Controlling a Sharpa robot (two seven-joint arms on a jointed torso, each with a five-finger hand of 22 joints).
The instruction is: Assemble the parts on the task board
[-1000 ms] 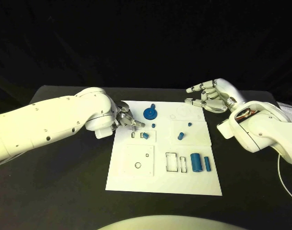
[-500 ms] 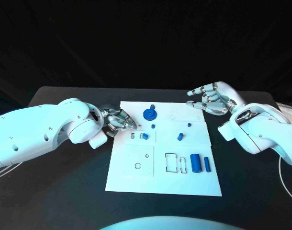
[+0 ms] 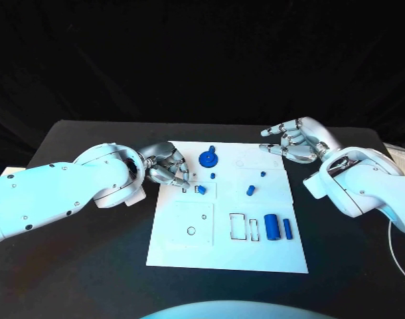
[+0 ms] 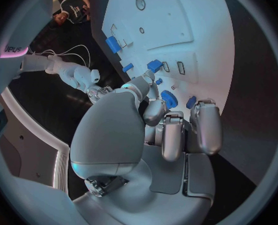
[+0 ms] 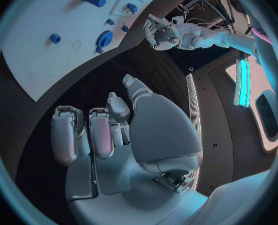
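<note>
While the left hand [image 3: 167, 167] hovers at the task board's [image 3: 193, 249] left edge, fingers curled and seemingly holding nothing, the blue gear [image 3: 208, 158] stands just beside it. A careless reach could knock that gear loose. Beyond the board's far right corner, the right hand [image 3: 295, 140] hangs loosely curled and empty.

Both arms [image 3: 59, 196] are smooth, rounded white shells dotted with small dark screws. The left hand [image 3: 164, 166] and right hand [image 3: 295, 139] are silver metal with segmented fingers and a broad, glossy palm back. A thin cable [image 3: 394, 252], possibly white, loops beside the right arm.
</note>
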